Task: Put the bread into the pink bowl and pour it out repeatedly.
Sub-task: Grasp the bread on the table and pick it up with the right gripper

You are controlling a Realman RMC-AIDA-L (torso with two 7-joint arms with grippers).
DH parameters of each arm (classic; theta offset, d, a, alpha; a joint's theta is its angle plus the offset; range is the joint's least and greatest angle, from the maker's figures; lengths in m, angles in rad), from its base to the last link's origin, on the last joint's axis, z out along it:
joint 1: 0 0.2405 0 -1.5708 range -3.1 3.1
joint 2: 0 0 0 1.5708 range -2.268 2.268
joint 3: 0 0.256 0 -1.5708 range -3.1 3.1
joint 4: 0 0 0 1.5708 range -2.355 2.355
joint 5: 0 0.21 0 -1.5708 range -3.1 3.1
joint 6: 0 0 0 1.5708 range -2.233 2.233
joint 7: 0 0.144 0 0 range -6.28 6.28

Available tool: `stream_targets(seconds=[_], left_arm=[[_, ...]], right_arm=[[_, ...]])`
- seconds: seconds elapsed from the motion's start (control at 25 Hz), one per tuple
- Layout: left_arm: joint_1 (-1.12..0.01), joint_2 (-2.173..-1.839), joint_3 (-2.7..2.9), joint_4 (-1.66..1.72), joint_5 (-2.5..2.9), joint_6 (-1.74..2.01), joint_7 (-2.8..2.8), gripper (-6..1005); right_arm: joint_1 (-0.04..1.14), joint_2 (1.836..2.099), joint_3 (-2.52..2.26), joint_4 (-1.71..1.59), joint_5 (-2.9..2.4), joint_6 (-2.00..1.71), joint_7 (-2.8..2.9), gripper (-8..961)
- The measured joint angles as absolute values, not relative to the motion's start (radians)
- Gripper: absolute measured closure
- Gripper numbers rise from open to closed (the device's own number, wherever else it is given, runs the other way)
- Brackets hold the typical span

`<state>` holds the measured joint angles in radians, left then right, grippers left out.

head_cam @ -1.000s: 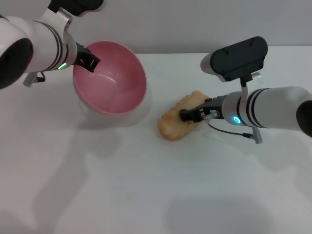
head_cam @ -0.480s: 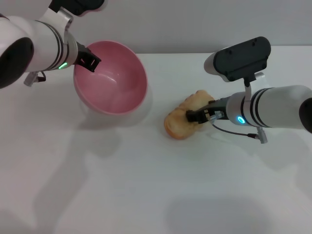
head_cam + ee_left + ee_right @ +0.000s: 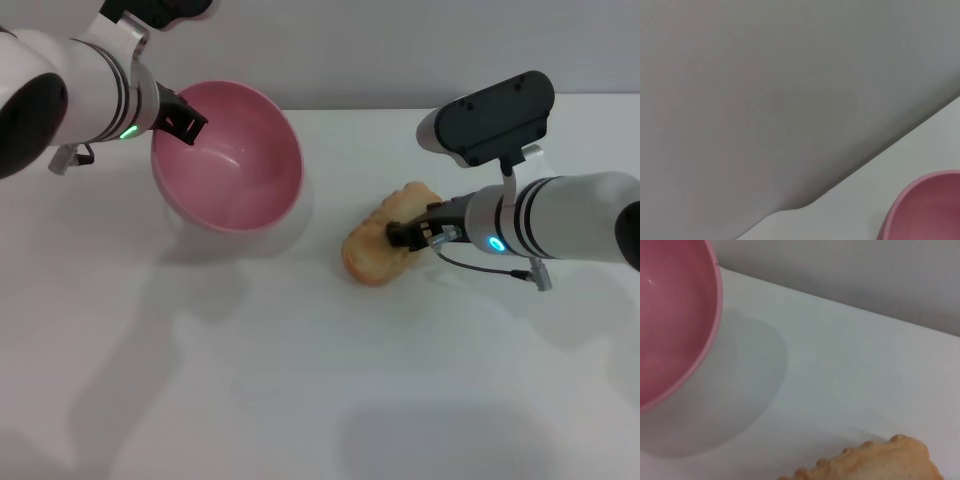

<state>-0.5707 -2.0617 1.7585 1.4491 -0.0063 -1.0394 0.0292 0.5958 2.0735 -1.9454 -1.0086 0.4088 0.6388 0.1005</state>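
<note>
We start with the white table (image 3: 300,380), which carries everything, then the pink bowl (image 3: 228,160), held tipped with its mouth facing the bread and its lower side at or just above the surface. The left gripper (image 3: 183,122) is clamped on the bowl's rim at the robot's left. The bread (image 3: 385,240) sits to the bowl's right, apart from it, pale bumpy side showing, with the right gripper (image 3: 412,233) closing across its middle. We judge the step in hand to be the pickup of the bread; the next move calls for lifting it, carrying it leftward over the bowl's mouth and releasing it there. The head view alone shows both grippers. The right wrist view adds the bread's bumpy edge (image 3: 875,462) and the bowl's shadow on the table beneath its rim (image 3: 715,315); the left wrist view shows only a sliver of bowl (image 3: 927,207) against the wall.
</note>
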Motion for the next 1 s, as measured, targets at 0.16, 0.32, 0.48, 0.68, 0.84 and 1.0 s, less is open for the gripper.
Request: stream_targets(seconds=[0.16, 0.32, 0.48, 0.68, 0.84, 1.0], left_arm=[[-0.57, -2.062, 1.764, 1.442, -0.006, -1.036, 0.029, 951], [-0.568, -2.062, 1.764, 1.436, -0.006, -1.032, 0.029, 951], [-0.566, -2.062, 1.765, 1.435, -0.006, -1.03, 0.029, 951], [-0.566, -2.062, 1.765, 1.434, -0.006, -1.029, 0.029, 951], [-0.567, -2.062, 1.765, 1.433, -0.006, -1.028, 0.03, 951], [-0.57, -2.062, 1.765, 1.426, -0.006, -1.028, 0.03, 951]], right_arm=[[0.578, 2.073, -1.94, -1.05, 0.386, 0.646, 0.1, 327], [0.56, 2.074, -1.936, -1.096, 0.365, 0.655, 0.1, 360], [0.552, 2.074, -1.935, -1.112, 0.36, 0.658, 0.1, 402], [0.546, 2.074, -1.935, -1.124, 0.359, 0.661, 0.1, 448], [0.525, 2.074, -1.933, -1.168, 0.347, 0.663, 0.101, 644], [0.514, 2.075, -1.905, -1.185, 0.337, 0.675, 0.11, 779]])
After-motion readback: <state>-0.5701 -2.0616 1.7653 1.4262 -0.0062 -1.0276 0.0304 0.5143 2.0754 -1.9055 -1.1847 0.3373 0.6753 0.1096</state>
